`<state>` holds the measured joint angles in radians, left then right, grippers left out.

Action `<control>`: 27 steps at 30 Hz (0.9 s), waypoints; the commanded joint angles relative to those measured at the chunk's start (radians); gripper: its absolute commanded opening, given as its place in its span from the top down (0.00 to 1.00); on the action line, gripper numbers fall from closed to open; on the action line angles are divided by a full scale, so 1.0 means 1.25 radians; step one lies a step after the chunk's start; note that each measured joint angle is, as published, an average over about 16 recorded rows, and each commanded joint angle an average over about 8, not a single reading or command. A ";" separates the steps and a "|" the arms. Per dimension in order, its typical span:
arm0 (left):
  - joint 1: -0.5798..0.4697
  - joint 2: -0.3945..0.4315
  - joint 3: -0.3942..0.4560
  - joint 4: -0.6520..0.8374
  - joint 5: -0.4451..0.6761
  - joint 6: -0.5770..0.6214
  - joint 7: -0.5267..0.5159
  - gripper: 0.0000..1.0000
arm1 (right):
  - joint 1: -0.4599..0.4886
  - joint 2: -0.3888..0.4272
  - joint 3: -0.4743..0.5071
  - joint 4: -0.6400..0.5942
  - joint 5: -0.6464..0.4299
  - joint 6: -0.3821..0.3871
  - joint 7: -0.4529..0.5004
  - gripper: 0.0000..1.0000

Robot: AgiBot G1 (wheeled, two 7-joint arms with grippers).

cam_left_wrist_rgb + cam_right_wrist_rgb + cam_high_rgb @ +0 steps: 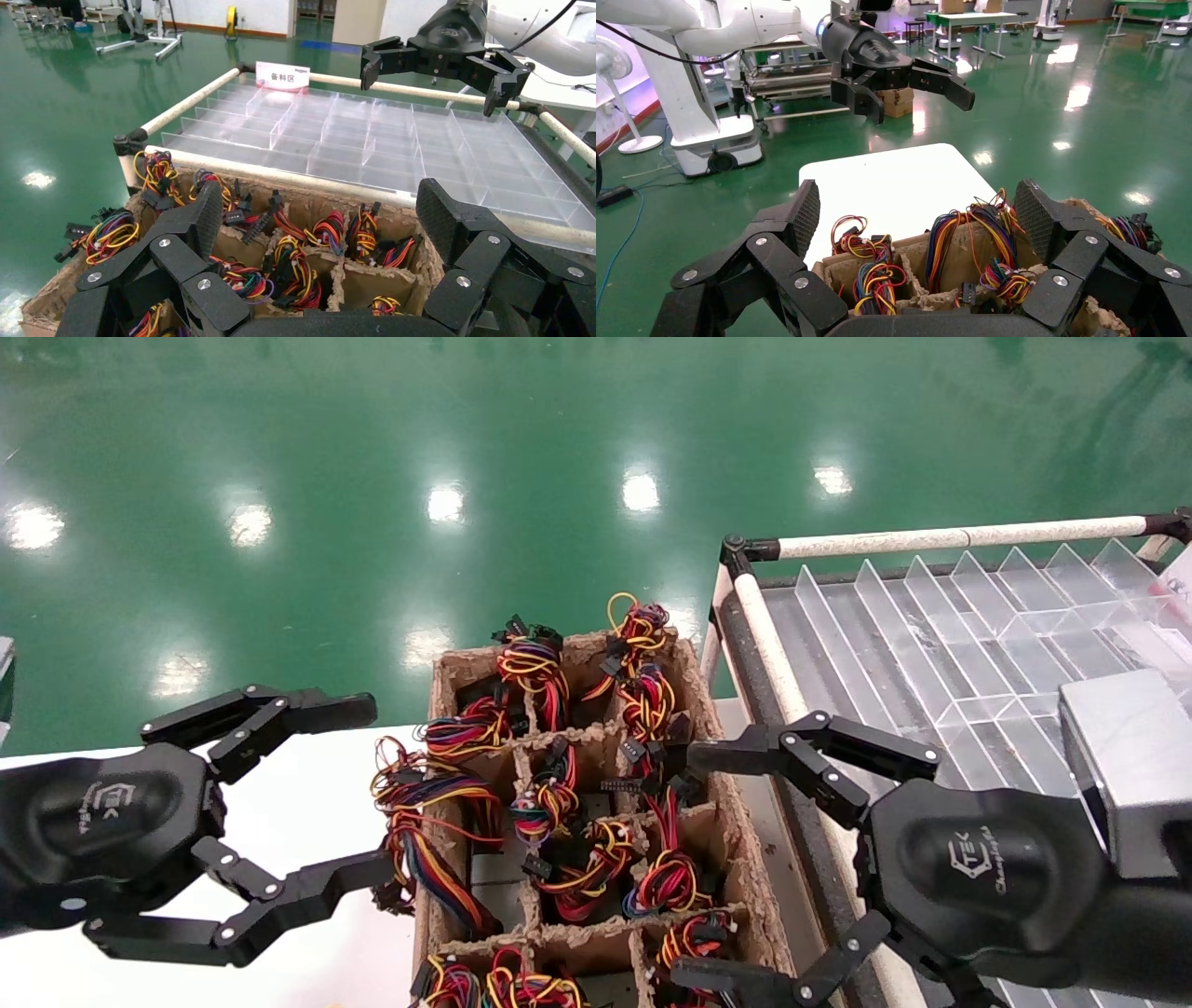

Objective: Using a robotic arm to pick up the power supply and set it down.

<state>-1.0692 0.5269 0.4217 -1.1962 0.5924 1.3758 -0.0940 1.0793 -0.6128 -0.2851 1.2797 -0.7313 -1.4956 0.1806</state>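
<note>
In the head view the right gripper (717, 864) is hovering with its fingers spread wide at the right edge of the pulp-cardboard divider crate (736, 822), nothing between them, while the left gripper (358, 794) is hanging equally spread at the crate's opposite side over the white table (298, 822). The power supplies (498, 882) are sitting low in the cells just beside the right gripper, each a looped wire bundle (670, 882); a finger is likely to snag those wires or catch a cell wall and drag the crate. In the left wrist view the left fingers are framing the crate, with the clear partitioned tray (393, 151) beyond. In the right wrist view the right fingers are straddling the wire-filled cells directly below.
</note>
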 commanded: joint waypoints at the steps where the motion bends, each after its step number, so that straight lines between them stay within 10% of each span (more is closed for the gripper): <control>1: 0.000 0.000 0.000 0.000 0.000 0.000 0.000 0.00 | 0.000 0.000 0.000 0.000 0.000 0.000 0.000 0.00; 27: 0.000 0.000 0.000 0.000 0.000 0.000 0.000 0.00 | 0.000 0.000 0.000 0.000 0.000 0.000 0.000 0.00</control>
<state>-1.0692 0.5269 0.4217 -1.1962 0.5924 1.3758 -0.0940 1.0792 -0.6128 -0.2851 1.2797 -0.7313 -1.4956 0.1806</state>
